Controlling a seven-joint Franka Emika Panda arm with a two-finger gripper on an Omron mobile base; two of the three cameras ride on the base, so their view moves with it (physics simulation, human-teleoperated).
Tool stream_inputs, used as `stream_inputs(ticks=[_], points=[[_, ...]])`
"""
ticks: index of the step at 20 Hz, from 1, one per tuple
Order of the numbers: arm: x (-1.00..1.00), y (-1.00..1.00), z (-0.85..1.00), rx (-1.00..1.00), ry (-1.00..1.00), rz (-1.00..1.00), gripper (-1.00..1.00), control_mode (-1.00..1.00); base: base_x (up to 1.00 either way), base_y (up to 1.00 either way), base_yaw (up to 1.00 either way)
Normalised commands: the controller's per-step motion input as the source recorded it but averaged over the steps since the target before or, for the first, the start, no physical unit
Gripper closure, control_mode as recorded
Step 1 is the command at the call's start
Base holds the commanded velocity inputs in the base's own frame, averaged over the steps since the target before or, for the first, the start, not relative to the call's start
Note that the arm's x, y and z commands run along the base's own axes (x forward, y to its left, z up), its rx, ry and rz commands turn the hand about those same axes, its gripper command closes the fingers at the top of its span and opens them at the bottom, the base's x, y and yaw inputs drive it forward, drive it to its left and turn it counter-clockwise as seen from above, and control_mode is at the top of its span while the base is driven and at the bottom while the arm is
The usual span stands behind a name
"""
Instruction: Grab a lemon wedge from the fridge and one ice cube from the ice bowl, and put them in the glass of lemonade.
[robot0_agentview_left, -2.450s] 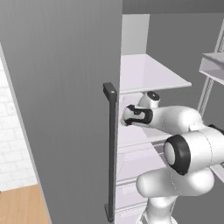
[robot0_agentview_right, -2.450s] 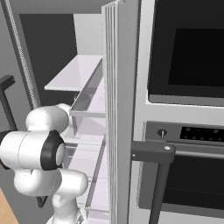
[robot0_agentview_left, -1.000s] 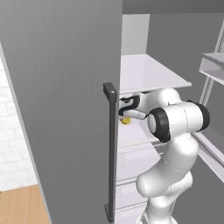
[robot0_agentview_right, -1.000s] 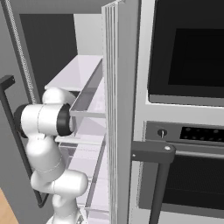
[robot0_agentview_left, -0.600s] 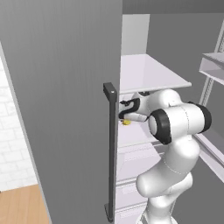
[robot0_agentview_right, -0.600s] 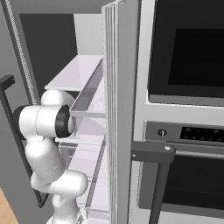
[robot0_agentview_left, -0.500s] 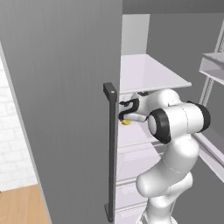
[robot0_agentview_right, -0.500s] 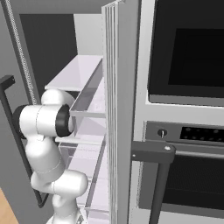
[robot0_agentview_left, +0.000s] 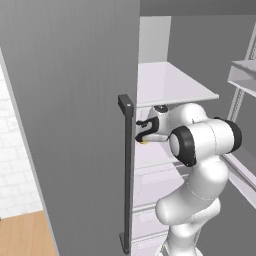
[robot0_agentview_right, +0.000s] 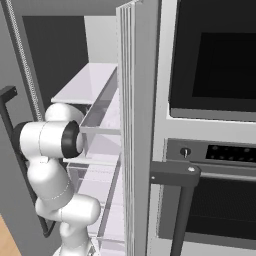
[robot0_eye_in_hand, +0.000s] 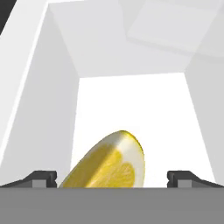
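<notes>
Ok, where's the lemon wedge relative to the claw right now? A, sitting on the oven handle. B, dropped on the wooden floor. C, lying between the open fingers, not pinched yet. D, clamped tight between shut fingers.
C: the hand view shows the lemon wedge lying on the white fridge shelf between the claw's two fingertips, which stand wide apart on either side of it.

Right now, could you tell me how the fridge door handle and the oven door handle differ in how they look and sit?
The fridge door handle is a long bar standing vertical on the grey open door; the oven door handle runs horizontally across the oven front. The fridge door handle looks thicker, the oven door handle slimmer. The fridge one is dark and the oven one light grey, both held off their doors.
</notes>
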Motion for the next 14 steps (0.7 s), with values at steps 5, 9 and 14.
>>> stream_inputs(ticks=[5,9,14], points=[[0.0,0.03,0.0,0.0,0.0,-0.13,-1.0,-1.0,0.0,0.0,0.0],[-0.05,0.01,-0.06,0.0,0.0,-0.08,-1.0,-1.0,0.0,0.0,0.0],[-0.04,0.0,-0.23,0.0,0.0,-0.08,-1.0,-1.0,0.0,0.0,0.0]])
